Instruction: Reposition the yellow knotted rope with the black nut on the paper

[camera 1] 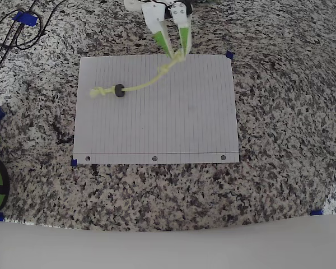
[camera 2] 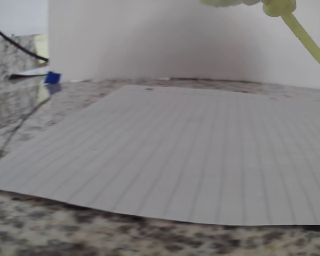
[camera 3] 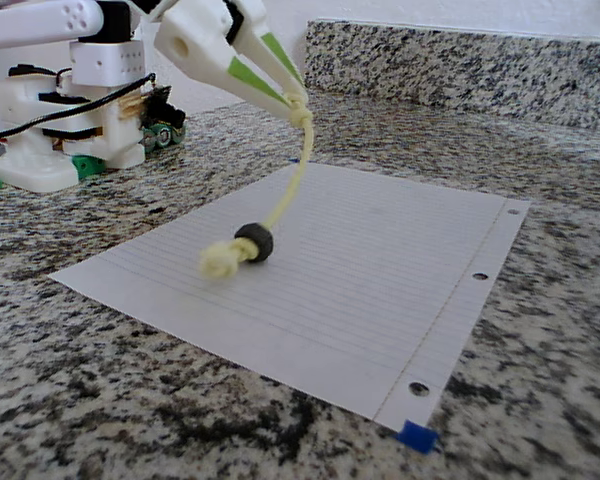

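A: Any lettering, labels or numbers readable?

B: None. The paper [camera 1: 157, 129] carries only its printed ruled lines in the overhead view, no writing on it.

A: Brand marks on the arm?

B: Nothing legible on the gripper [camera 3: 295, 98] or its white housing in the fixed view. Blue tape pieces [camera 3: 417, 436] at the sheet's corners are blank too.

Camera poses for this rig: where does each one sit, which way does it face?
Overhead view: above the counter, looking straight down at the paper; tool enters from the top edge.
Wrist view: on the arm, low, looking across the paper towards a white wall; rope hangs at top right.
Fixed view: low at the counter's side, facing the arm base; tool lifts the rope's knot.
Shared: overhead and fixed views show the black nut.
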Controlling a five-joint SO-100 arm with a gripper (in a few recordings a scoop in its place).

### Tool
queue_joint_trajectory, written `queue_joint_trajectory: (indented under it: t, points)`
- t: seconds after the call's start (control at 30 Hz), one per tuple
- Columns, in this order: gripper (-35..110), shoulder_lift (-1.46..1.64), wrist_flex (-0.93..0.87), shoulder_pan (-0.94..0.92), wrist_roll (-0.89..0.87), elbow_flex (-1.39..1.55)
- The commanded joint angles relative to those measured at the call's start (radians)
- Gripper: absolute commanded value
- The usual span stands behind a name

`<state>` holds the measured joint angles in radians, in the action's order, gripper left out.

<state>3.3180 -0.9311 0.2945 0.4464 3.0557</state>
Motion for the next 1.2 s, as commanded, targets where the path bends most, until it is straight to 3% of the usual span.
queue_joint_trajectory:
  t: [0.0, 0.13, 0.23, 0.33, 0.5, 0.6, 0.77, 0.83, 1.03, 1.17]
  points:
    - [0, 0.018, -0.002, 0.025, -0.014, 0.003]
    - [19, 0.046, 0.006, 0.015, -0.003, 0.023]
    - [58, 0.043, -0.041, 0.018, 0.0, 0.023]
    - [72, 0.043, -0.074, 0.025, 0.0, 0.023]
    - [72, 0.049, -0.08, 0.018, 0.0, 0.023]
    - [63, 0.044, -0.054, -0.006, 0.015, 0.018]
    - [53, -0.08, 0.095, -0.153, 0.221, -0.02]
    - [51, -0.176, 0.123, -0.225, 0.301, -0.063]
    - [51, -0.641, -0.032, -0.331, 0.305, -0.35]
    - [51, -0.859, -0.023, -0.382, 0.341, -0.469]
